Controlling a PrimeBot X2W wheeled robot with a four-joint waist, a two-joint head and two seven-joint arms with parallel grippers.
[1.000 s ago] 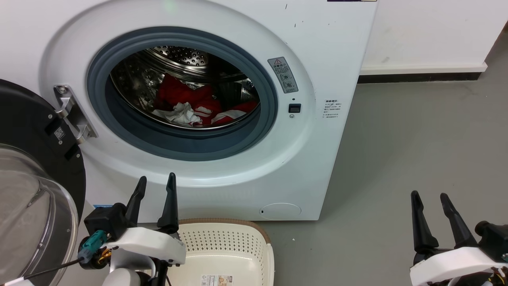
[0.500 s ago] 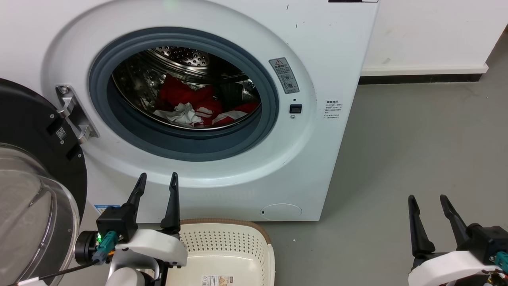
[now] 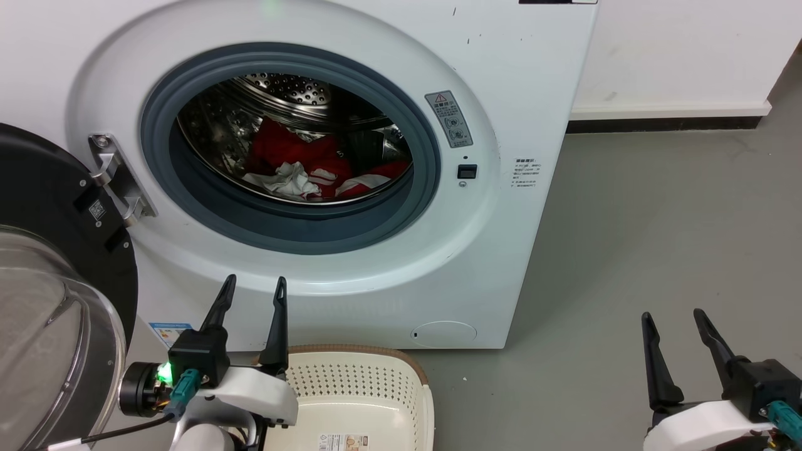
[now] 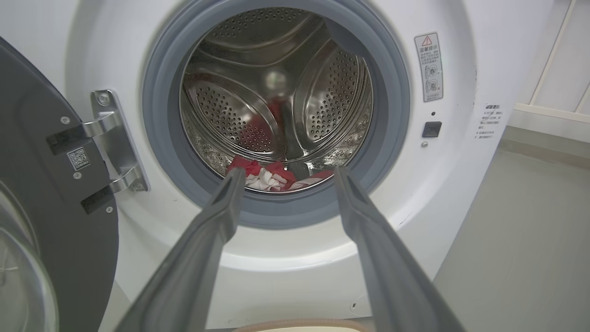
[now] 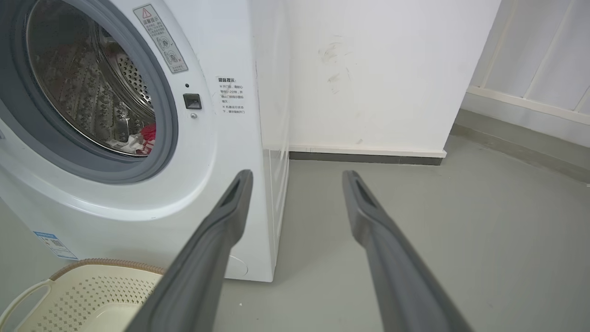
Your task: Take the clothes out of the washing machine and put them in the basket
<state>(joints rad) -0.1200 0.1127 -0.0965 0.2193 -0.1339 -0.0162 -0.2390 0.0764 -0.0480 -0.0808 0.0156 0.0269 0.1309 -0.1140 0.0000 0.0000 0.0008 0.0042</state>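
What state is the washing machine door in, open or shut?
Open: the door is swung left on its hinge, and the clothes show in the drum.

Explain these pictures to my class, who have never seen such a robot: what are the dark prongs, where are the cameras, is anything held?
This is a wheeled robot with two arms. The dark prongs are its jaws, two per arm. One picture looks down from its head: a washing machine with its door swung open, red and white clothes in the drum, a cream basket on the floor in front. The other two look along each arm's jaws from its wrist. The left jaws and right jaws both stand open, holding nothing.
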